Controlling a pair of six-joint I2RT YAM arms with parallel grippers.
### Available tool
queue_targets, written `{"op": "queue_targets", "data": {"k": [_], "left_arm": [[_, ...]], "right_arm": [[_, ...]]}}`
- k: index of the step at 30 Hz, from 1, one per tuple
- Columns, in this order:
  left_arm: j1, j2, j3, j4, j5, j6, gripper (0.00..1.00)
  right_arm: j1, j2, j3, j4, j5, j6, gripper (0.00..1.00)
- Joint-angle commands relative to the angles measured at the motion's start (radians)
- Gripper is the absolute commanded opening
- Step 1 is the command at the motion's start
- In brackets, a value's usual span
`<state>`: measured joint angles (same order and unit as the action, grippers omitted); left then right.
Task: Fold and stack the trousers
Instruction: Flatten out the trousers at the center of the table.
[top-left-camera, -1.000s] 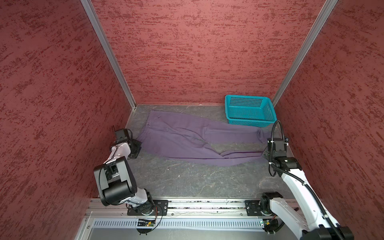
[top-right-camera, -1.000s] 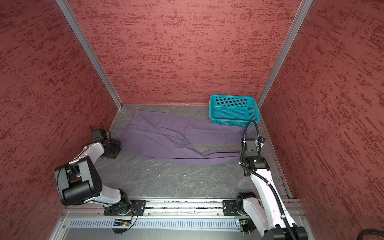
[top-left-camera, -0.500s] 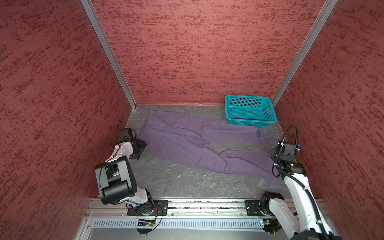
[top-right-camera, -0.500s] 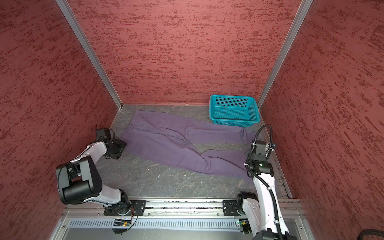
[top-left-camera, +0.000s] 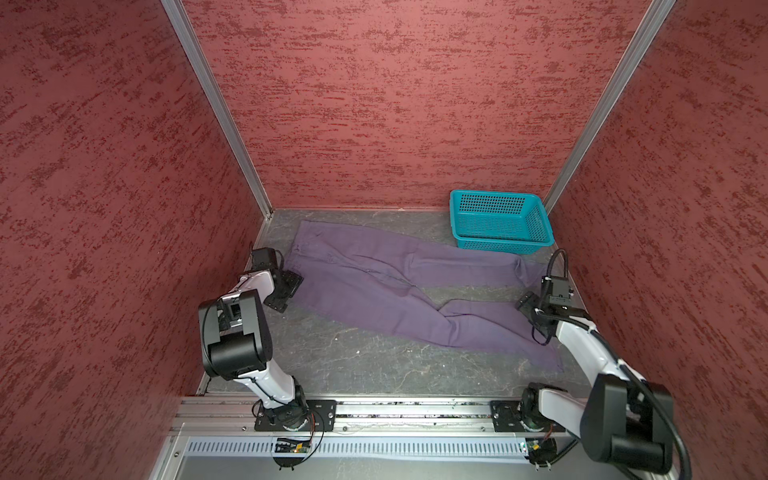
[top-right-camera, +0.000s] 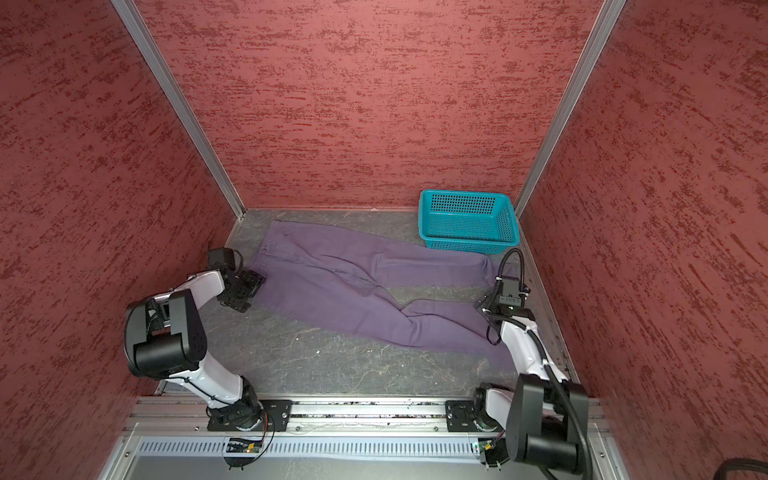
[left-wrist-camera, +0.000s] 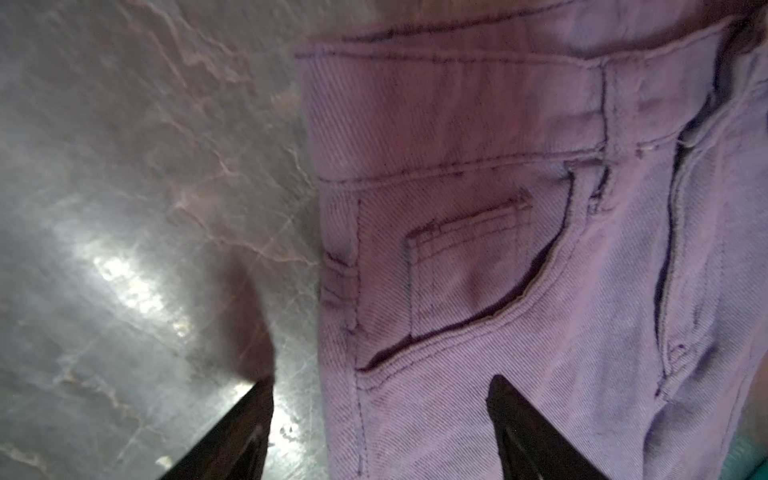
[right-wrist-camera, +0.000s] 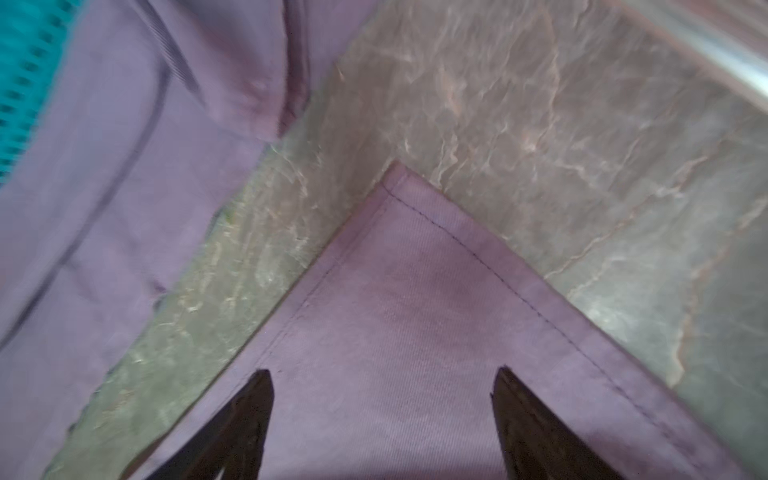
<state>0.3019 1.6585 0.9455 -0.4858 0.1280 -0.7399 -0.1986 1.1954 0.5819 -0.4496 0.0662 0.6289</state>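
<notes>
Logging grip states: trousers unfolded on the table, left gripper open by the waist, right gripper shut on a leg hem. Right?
No: the right gripper is open, jaws spread above the hem of the trousers; see the right wrist view.

Basket (right-wrist-camera: 23, 54): beyond the right end effector (right-wrist-camera: 383, 372), blurred and cut off at the frame edge.
Trousers (left-wrist-camera: 519, 249): ahead of the left end effector (left-wrist-camera: 382, 380), only waistband and pocket show; rest out of frame.
Hem (top-right-camera: 492, 355): just behind the right end effector, partly hidden by the right arm (top-right-camera: 521, 345).
Finger bases (left-wrist-camera: 232, 449): cut off in both wrist views.
</notes>
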Motion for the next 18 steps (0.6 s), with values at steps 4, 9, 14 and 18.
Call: {"op": "queue_targets", "data": {"k": [4, 9, 14, 18], "left_arm": [[0.002, 0.009, -0.002, 0.025, -0.008, 0.000, 0.66], [0.019, 0.003, -0.007, 0.030, -0.005, 0.001, 0.34], [0.099, -0.016, -0.062, 0.045, 0.043, -0.018, 0.09], [0.167, -0.083, -0.129, 0.047, 0.036, -0.017, 0.01]], "right_arm": [[-0.018, 0.146, 0.039, 0.113, -0.093, -0.021, 0.84], [-0.024, 0.240, 0.087, 0.140, -0.092, -0.035, 0.76], [-0.050, 0.300, 0.094, 0.162, -0.088, -0.025, 0.30], [-0.084, 0.306, 0.077, 0.184, -0.091, -0.014, 0.11]]}}
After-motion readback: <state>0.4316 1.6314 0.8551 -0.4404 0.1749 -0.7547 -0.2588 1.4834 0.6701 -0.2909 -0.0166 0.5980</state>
